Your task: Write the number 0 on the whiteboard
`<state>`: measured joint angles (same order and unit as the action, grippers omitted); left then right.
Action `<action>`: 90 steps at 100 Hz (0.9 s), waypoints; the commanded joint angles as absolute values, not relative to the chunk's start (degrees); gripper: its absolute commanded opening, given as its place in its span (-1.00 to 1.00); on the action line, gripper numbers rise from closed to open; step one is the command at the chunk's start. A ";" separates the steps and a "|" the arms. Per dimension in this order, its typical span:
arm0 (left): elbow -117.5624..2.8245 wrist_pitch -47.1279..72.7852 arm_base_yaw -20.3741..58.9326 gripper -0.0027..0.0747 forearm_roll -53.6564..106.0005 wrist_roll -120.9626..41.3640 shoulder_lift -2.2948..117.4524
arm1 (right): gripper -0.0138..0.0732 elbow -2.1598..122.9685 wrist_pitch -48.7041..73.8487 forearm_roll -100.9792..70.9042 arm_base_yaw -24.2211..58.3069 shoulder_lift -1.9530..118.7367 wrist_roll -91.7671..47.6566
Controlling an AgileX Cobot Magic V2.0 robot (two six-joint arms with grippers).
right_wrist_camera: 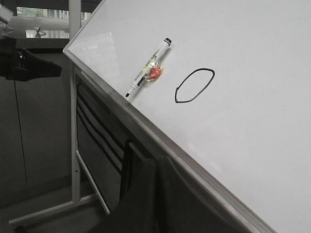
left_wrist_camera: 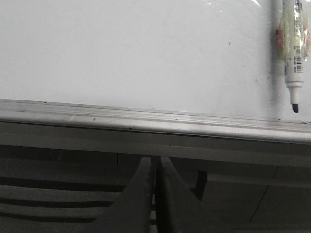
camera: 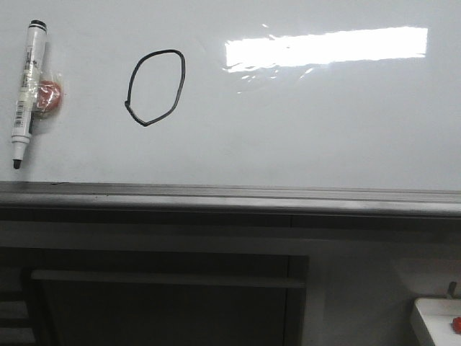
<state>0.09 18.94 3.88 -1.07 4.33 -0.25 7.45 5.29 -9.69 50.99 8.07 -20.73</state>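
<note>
Number 0 is what we are after, and going by the closed loop on the board we judge the writing step finished, with both arms drawn back and nothing in hand. Nearest to us, at the bottom centre of the left wrist view, the left gripper (left_wrist_camera: 155,194) has its fingers pressed together with only a sliver between them, grasping nothing; at the bottom of the right wrist view the right gripper (right_wrist_camera: 156,194) likewise shows its fingers closed up and empty. Just beyond the fingers runs the grey ledge (camera: 230,196), a band across the middle of the front view, along the lower edge of the whiteboard (camera: 324,130). Farther on, in the upper left of the front view, the marker pen (camera: 26,94) sits against the board face beside a small reddish blob (camera: 50,96) that we take for a magnet or holder, though it is too blurred to be sure; the pen's long axis is close to vertical, cap end up, dark tip pointing down and a little left, clear of the ledge. To its right, in the upper-left-centre of the front view, the number 0 (camera: 132,83) stands as an uneven oval, its long axis upright and leaning slightly, top to the right, with an angular corner at lower left. We judge the next move calls for little beyond keeping both arms clear of the board, so that nothing smears the fresh line.
</note>
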 commanded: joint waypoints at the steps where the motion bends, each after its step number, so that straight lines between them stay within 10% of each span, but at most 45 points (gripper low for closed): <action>1: 0.66 15.90 3.67 -0.98 -0.52 4.46 -1.80 | -0.82 8.83 0.41 -9.52 50.56 8.42 -20.96; 61: 0.66 15.90 3.67 -0.98 -0.52 4.46 -1.80 | -0.82 7.71 -5.47 1.54 48.50 8.42 -4.25; 90: 0.66 15.90 3.67 -0.98 -0.52 4.46 -1.80 | -0.82 1.70 -15.60 5.87 28.78 7.75 1.03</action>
<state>0.09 18.98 3.88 -0.96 4.33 -0.25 1.95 -7.44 4.88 34.73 7.93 0.44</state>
